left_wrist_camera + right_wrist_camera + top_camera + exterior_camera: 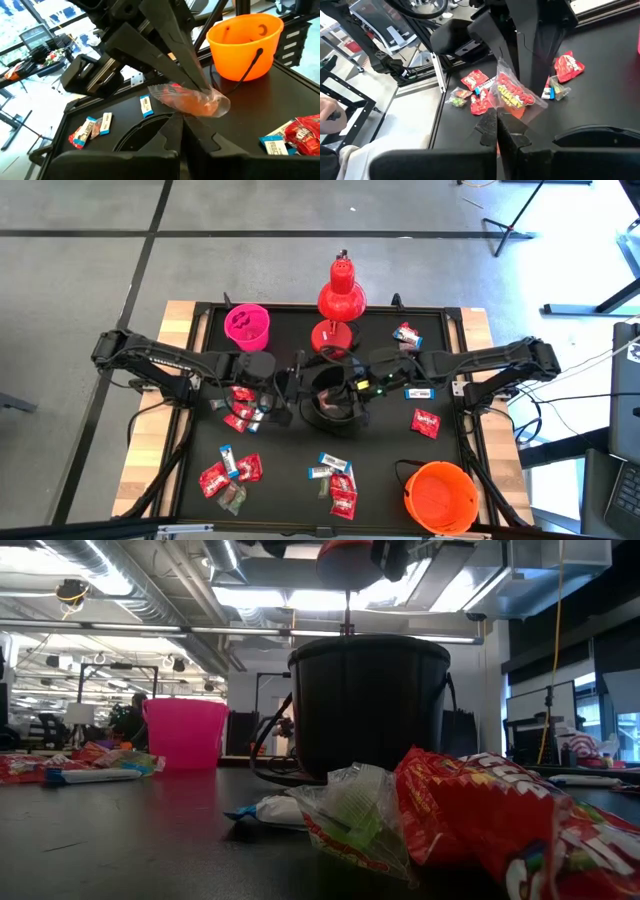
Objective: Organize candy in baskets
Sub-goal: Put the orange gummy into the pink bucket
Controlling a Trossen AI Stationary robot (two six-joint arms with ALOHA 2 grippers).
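Over the black bucket [330, 395] at mid-bench, both tools meeting above its rim. Left tool [192, 102] clamped tight on one end of a clear-wrapped red sweet [192, 102]; right tool [506, 112] pinched shut on the other end of the same sweet, red with yellow lettering in its own wrist view. Sweet hanging between the two pairs of fingers, above the bucket's opening. Pink bucket [247, 326] at the far left part of the bench [290, 455], just beside the red desk lamp [338, 305]. Orange bucket [440, 495] with thin black handle at the near right corner. Loose candy scattered flat on the bench: a cluster [232, 472] near left, another [336, 485] near middle, single red pack [426, 423] right of the black bucket, one more [407, 335] far right.
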